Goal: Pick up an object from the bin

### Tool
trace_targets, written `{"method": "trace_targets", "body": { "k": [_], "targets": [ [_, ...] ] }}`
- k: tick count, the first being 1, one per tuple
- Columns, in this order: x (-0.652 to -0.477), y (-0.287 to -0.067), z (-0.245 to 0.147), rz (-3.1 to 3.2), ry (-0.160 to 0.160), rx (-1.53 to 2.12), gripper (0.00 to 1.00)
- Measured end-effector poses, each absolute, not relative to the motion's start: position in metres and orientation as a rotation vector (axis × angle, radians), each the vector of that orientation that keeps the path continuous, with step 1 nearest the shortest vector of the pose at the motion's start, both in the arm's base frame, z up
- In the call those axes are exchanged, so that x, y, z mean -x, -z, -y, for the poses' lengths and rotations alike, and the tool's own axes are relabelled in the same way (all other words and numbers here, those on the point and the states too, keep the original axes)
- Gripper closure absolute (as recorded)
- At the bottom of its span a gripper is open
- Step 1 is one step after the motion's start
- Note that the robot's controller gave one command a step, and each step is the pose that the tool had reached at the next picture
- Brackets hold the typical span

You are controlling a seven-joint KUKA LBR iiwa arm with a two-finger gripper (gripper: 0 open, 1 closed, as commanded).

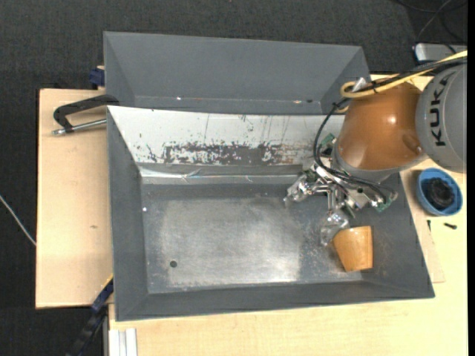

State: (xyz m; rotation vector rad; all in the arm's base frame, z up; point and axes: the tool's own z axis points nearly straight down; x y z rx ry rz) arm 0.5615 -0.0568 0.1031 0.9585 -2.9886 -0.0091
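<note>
A tan-orange cup-shaped block point(354, 248) lies on its side on the bin floor near the front right corner. My gripper point(316, 209) hangs over the right part of the floor, just up and left of that block. Its two metal fingers are spread apart, one fingertip point(295, 192) pointing left and the other point(335, 222) reaching down to the block's upper left edge. Nothing is between the fingers, so the gripper is open.
The arm with its orange dome comes in over the bin's right wall. A small dark speck point(173, 265) sits on the floor at the front left. The steep right wall stands close behind the block.
</note>
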Motion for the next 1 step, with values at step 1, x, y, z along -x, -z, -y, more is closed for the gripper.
{"method": "trace_targets", "body": {
  "k": [1],
  "targets": [
    [-0.5236, -0.1275, 0.1096, 2.987, 0.013, -0.976, 0.0]
  ]
}}
